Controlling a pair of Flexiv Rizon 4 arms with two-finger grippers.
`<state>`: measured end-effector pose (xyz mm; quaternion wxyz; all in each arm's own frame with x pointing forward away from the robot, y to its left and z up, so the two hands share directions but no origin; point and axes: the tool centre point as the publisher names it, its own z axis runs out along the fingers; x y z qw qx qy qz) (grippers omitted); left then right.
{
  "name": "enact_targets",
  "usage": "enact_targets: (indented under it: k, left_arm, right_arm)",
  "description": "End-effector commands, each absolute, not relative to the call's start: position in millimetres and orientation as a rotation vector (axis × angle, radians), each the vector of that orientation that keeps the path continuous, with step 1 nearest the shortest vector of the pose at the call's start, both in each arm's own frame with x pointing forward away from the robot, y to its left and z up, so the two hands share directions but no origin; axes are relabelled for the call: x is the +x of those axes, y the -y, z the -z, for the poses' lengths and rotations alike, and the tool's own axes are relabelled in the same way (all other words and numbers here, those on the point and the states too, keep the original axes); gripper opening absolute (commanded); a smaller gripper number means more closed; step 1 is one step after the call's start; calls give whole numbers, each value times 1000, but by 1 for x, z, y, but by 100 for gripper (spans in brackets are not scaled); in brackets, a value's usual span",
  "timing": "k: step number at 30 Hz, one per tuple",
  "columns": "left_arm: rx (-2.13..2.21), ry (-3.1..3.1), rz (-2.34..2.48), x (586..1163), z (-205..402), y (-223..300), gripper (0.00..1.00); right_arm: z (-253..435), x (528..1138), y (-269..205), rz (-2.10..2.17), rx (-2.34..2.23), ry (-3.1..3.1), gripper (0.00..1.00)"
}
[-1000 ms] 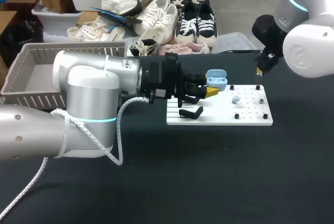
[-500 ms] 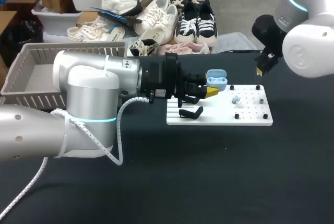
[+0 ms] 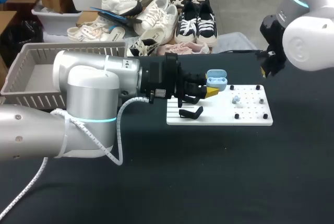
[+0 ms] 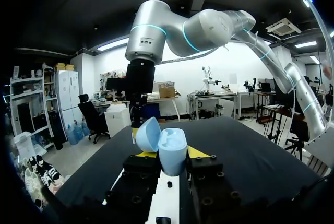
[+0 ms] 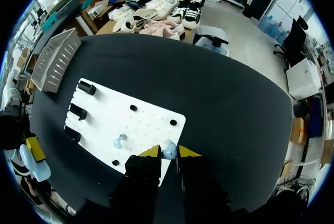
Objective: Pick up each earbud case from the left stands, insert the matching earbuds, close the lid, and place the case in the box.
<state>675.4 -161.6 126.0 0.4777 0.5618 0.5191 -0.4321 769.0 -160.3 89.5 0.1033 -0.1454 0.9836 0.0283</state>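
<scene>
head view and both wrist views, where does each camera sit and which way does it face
Head view: fixed above and behind the robot, looking down on the table; left arm at its left, right arm at its right.
Left wrist view: on the left wrist, looking level across the table; own jaws shut on the open blue case, right arm ahead.
Right wrist view: on the right wrist, looking down on the white board; own arm's black end shows.
All three show the case.

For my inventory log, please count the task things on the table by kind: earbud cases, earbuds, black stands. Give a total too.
Light blue earbud case: 1
Earbuds: 2
Black stands: 3
Total: 6
</scene>
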Motion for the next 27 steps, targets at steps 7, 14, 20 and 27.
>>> enact_targets:
  k: [7, 14, 20, 27]
  left_arm:
    - [1370, -1265, 1055, 675, -125, 161, 0]
    - [1370, -1265, 1055, 675, -125, 161, 0]
    - [1370, -1265, 1055, 675, -125, 161, 0]
    - [1370, -1265, 1055, 675, -125, 161, 0]
  right_arm:
    - [-115, 719, 154, 26, 94, -2974, 0]
    - [-133, 692, 142, -23, 349, -3004, 0]
    - [-151, 670, 125, -43, 492, -2966, 0]
    - [-171, 656, 104, 77, 542, -2928, 0]
